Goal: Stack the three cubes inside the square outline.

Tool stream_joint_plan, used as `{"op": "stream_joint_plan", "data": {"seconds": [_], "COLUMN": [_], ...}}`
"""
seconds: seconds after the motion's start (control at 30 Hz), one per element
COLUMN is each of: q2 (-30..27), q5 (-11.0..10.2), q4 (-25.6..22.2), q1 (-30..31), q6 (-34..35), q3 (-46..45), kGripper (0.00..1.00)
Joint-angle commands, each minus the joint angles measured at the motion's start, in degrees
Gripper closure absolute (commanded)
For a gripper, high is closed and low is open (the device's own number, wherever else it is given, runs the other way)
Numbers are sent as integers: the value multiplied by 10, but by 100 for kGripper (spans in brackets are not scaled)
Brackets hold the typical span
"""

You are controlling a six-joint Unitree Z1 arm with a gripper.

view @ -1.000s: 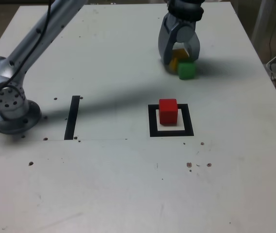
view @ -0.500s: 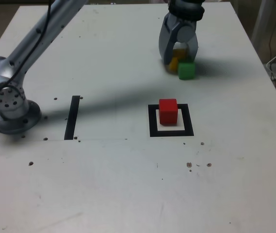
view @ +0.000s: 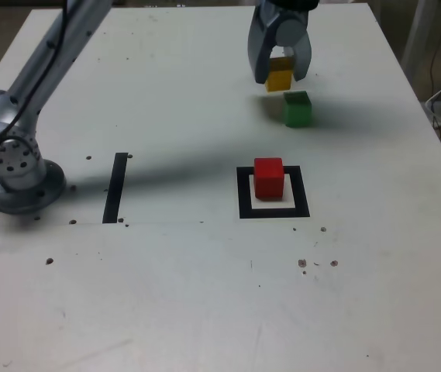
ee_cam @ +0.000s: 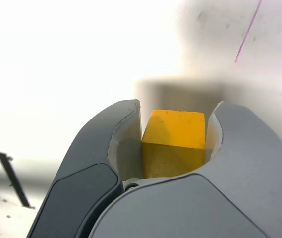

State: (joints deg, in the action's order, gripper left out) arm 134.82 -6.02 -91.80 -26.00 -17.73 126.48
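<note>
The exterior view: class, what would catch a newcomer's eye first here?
Probably the vivid red cube, standing inside the thick black square outline on the pale table. Next, toward the far edge, the yellow cube, gripped in the arm's end effector, with the green cube on the table just nearer the camera.

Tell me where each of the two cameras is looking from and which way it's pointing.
Exterior view: sits off the arm, above the table, looking down at a slant across it; the arm shows from its base on the view's left, up out of the top, with the fingers near the top edge.
Wrist view: rides on the wrist, looking out along the fingers toward the tabletop; only the fingers and their housing show.
Shared: both show the fingers closed on the yellow cube and a black strip.
</note>
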Motion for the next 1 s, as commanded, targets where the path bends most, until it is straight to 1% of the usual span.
{"op": "stream_joint_plan", "data": {"seconds": [0.0,0.07,0.23,0.5,0.7,0.97], "q2": [-28,-47,-94,-143,-157,-149], "q5": [2,5,19,47,59,68], "q4": [-18,-18,-16,-12,-4,21], "q1": [12,25,81,173,219,232], "q6": [4,10,39,96,133,160], "q3": [-21,-42,-93,-154,-188,-220], "kGripper": [72,72,72,72,72,72]}}
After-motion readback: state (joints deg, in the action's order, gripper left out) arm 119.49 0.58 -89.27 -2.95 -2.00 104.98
